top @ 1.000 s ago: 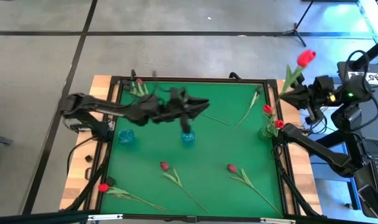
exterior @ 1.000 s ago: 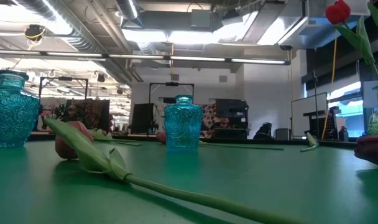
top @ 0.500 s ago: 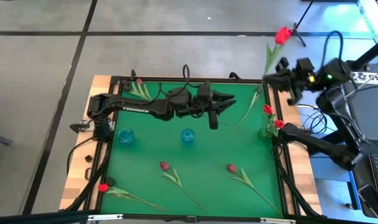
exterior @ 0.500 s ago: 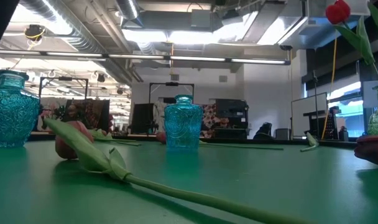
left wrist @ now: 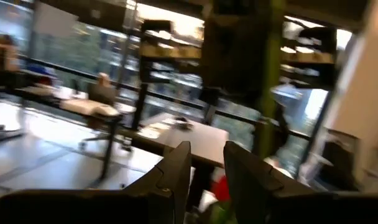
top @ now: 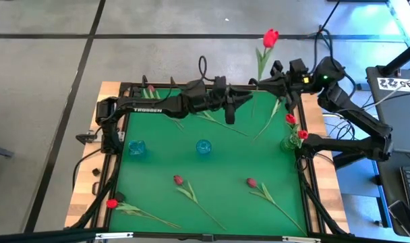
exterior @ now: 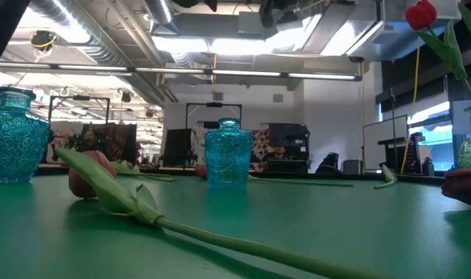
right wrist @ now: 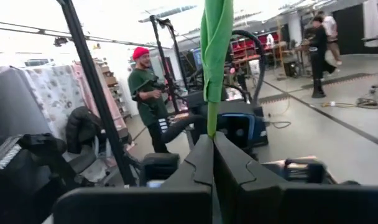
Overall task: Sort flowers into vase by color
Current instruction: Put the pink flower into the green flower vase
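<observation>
Since the earlier frame our right gripper [top: 259,82] has swung its red tulip [top: 266,44] inward to the table's far edge, meeting our slightly open, empty left gripper [top: 249,100]; right wrist view: fingers [right wrist: 201,163] clamp the stem.

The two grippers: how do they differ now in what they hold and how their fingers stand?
1. The right gripper is shut on the stem of a red tulip; the left gripper holds nothing visible.
2. In the wrist views, the right gripper's fingers press together around the green stem, while the left gripper's fingers stand apart with a gap.

Both are at the far edge of the green table, pointing toward each other.
</observation>
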You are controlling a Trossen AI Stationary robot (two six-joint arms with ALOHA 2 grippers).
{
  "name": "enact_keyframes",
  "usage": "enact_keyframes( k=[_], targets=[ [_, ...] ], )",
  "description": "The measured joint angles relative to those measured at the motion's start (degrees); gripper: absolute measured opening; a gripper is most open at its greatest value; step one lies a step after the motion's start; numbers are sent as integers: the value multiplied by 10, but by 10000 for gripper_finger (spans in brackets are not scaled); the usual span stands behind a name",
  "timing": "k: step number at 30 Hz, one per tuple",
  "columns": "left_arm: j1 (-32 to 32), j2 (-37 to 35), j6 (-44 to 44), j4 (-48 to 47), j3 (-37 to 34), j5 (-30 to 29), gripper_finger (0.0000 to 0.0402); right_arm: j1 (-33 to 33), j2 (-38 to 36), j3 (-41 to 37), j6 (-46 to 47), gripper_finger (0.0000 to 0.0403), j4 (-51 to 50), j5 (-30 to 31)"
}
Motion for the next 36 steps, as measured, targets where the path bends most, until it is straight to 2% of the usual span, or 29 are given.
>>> enact_keyframes(
  k=[7, 13, 19, 28, 32, 36],
  targets=[
    [8, 0, -31, -8, 0, 79, 101, 0, 15, 0, -12, 0, -3, 12],
    [38, 0, -79, -18, 0, 157, 148, 0, 20, 0, -20, 0, -5, 14],
    [44, -1, -56, -16, 0, 185, 185, 0, 20, 0, -26, 0, -13, 16],
    [69, -9, -84, -17, -1, 262, 189, -1, 17, 0, -29, 0, -30, -12],
    [74, -9, -84, -16, -1, 261, 189, -1, 19, 0, -32, 0, -26, -8],
    [77, -9, -78, -17, -1, 261, 189, -1, 36, 0, -55, 0, -25, 23]
  ],
)
